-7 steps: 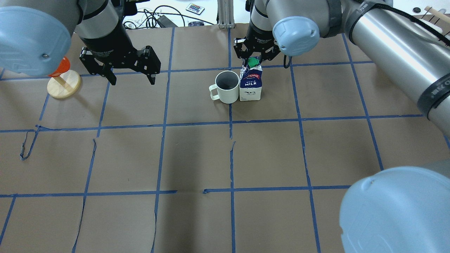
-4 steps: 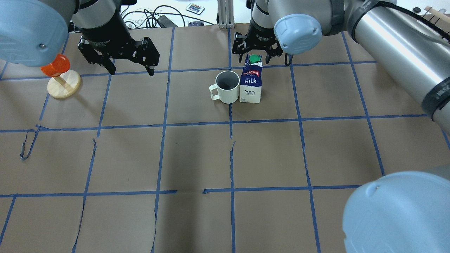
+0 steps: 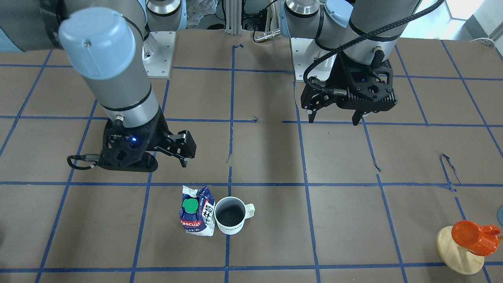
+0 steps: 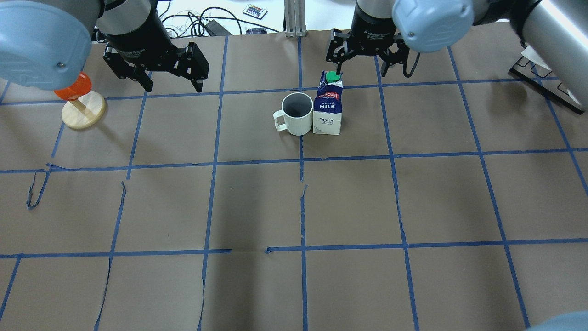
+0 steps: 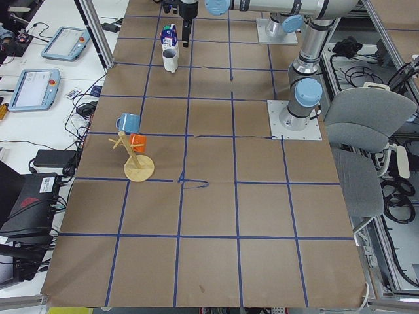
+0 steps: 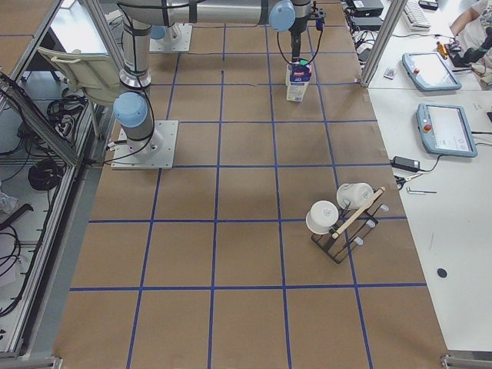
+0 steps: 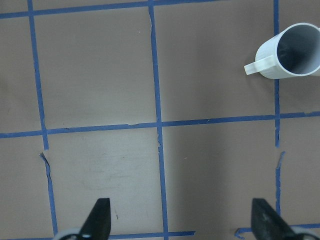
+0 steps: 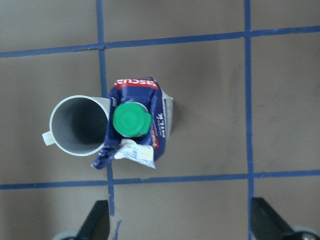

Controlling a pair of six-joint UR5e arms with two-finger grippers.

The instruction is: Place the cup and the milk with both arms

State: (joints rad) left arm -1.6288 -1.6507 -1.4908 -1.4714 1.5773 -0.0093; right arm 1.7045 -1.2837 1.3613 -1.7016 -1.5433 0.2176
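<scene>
The white cup (image 4: 297,114) and the blue-and-white milk carton (image 4: 328,108) with its green cap stand upright and touching, cup on the left, in the table's far middle. Both also show in the front-facing view, cup (image 3: 230,216) and milk (image 3: 196,216). My right gripper (image 4: 362,69) is open and empty, above and just beyond the carton to its right. Its wrist view looks down on the milk (image 8: 135,130) and cup (image 8: 80,125). My left gripper (image 4: 173,85) is open and empty, well left of the cup (image 7: 292,50).
A wooden stand (image 4: 83,110) with an orange cup (image 4: 72,87) is at the far left, close to the left arm. A rack with white mugs (image 6: 346,219) stands at the table's right end. Cables and a remote (image 4: 255,10) lie beyond the far edge.
My right gripper has let go of the milk's top and drawn up, back and to the right. The carton stays upright by the cup. My left gripper has moved slightly back.
</scene>
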